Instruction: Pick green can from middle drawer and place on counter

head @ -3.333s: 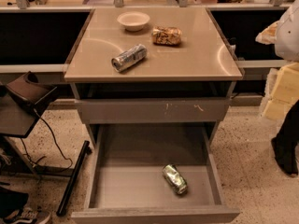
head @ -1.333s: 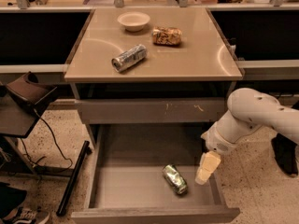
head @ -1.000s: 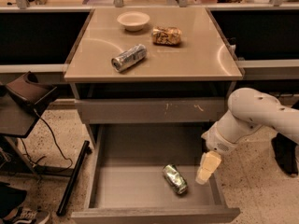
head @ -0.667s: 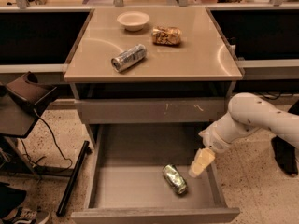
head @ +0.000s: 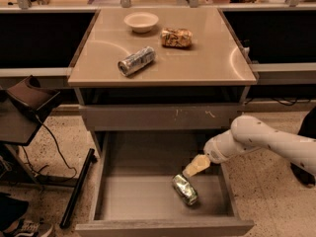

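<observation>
The place reads as a robotics lab or workshop, not a home. A grey drawer cabinet (head: 158, 117) with a glossy tan tabletop (head: 207, 58) stands on a speckled terrazzo floor (head: 276, 201) between long benches (head: 34, 72) with dark openings. A black cable (head: 51, 141) trails at the left. A white robot arm (head: 266, 139) enters from the right, its tool (head: 196, 166) over the open drawer (head: 138, 196) at lower centre.

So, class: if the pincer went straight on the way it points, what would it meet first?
Probably the green can lying in the open drawer, just down-left of the pincer, though depth is unclear.
</observation>
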